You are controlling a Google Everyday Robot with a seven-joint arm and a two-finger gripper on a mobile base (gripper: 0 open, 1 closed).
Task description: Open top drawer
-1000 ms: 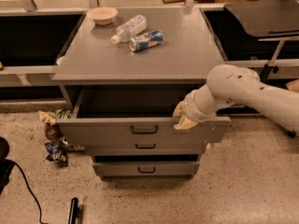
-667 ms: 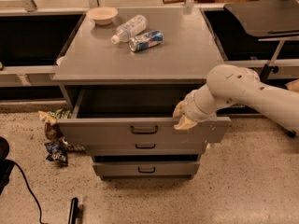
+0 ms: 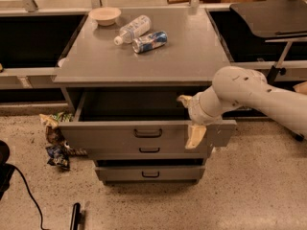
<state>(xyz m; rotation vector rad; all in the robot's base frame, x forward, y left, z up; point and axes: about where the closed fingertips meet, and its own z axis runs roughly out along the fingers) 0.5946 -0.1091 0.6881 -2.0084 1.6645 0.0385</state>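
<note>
Straddling the front of the top drawer [image 3: 110, 134] near its 3 o'clock end, the gripper [image 3: 190, 119] has its fingers [image 3: 195, 137] apart, one inside, one outside. The drawer juts toward 6 o'clock beneath the bench [image 3: 168, 61]. Best pull straight: off-centre force may skew it.

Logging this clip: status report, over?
Gripper at top drawer front, right of handle. Drawer pulled well out. Floor wrappers left, not blocking.

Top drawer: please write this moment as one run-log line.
top drawer: open, tray exposed | tool: at drawer front's top edge, right of the handle | arm: reaching in from right
</note>
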